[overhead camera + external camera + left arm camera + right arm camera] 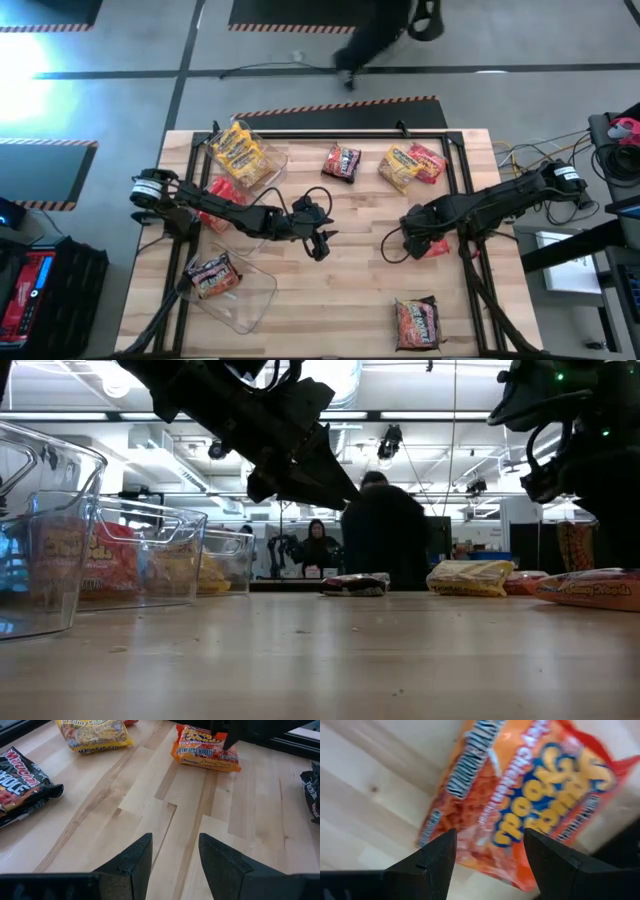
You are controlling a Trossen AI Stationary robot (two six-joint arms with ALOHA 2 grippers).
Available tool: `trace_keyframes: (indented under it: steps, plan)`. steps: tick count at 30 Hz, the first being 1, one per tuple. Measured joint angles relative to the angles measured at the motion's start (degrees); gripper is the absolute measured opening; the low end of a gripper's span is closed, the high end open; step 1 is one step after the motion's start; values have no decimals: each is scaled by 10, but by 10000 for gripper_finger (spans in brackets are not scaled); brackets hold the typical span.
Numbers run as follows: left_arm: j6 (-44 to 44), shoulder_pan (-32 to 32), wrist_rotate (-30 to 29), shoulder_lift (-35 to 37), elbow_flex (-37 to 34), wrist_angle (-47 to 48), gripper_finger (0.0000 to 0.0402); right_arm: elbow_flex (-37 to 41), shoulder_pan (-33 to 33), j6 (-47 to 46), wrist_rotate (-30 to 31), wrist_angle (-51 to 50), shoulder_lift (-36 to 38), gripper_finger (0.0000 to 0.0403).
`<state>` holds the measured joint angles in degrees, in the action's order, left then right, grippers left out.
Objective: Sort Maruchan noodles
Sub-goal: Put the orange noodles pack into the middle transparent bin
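Maruchan packets lie flat on the wooden table: a dark one (342,162), a yellow one (399,167) and a red one (429,160) toward the far edge, a dark-orange one (418,320) at the near edge, and an orange one (437,248) (520,795) right of centre. My right gripper (418,243) (490,850) is open directly over that orange packet (205,752). My left gripper (320,245) (175,855) is open at mid-table above bare wood, holding nothing. My right gripper comes at the orange packet from above with its fingers open on either side of the packet's end. I cannot tell whether the fingertips touch it. The packet lies flat on the table.
Clear bins stand along the table's left side: one with yellow packets (240,152), one with a red packet (222,190), and one near the front with a dark packet (213,274). A dark frame rail (463,215) runs just right of the orange packet. A person stands beyond the far edge (385,535).
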<state>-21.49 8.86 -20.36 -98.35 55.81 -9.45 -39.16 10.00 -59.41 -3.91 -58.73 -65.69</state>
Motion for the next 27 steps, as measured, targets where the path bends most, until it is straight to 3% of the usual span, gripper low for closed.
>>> trace_keyframes:
  steps: [11, 22, 27]
  plan:
    - [0, 0, 0, 0, 0, 0, 144, 36, 0, 15, -5, 112, 2, 219]
    - [0, 0, 0, 0, 0, -23, 144, 38, -2, 134, 24, 390, -1, 219]
    - [0, -2, 0, 0, 0, -23, 144, 5, 8, 123, 9, 363, 9, 219]
